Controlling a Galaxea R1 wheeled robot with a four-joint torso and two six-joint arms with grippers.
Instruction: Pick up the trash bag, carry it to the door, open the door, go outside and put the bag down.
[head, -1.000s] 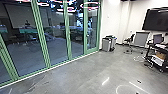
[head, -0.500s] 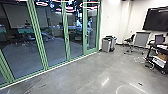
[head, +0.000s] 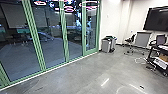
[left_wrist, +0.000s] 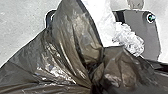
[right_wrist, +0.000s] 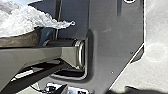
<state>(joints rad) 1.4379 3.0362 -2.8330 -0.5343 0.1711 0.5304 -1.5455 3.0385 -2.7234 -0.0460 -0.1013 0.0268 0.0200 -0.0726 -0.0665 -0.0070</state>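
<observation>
Grippers: you can't tell how open, or what they hold. Trash bag (left_wrist: 60, 52) looks soft, slippery, tearable; grasp bunched folds (left_wrist: 93, 71).

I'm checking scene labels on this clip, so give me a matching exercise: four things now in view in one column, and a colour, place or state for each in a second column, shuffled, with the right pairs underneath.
Things
1. trash bag
2. door and window frames
3. screen
4. grey bin

Colours, places, states
A. green
B. standing near the end of the glass front
C. dark plastic, gathered in folds
D. up on the white wall

Right pairs: 1-C, 2-A, 3-D, 4-B
</observation>
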